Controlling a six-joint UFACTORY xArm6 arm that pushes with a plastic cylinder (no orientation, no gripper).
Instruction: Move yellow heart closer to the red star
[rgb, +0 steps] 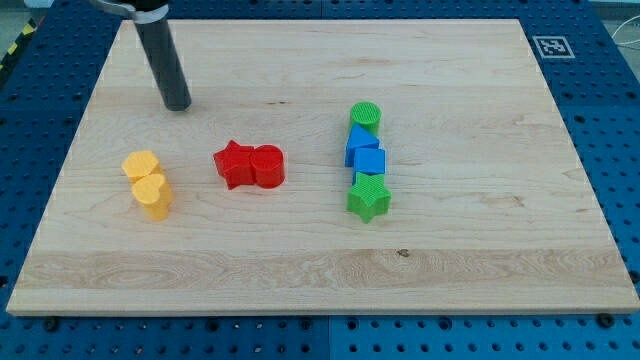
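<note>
No words, brand names or numbers can be read anywhere. The only sign is a small black-and-white square marker (551, 46) of coded blocks, printed at the counter (450, 260) corner toward the view's top right.

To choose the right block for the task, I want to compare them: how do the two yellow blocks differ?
The upper yellow block looks roughly hexagonal; the lower yellow block has a notched, heart-like outline. The upper one lies nearer my tip; the lower one lies nearer the view's bottom. The lower one sits slightly further to the view's right. Both are the same yellow, touch each other, and lie left of the red star.
</note>
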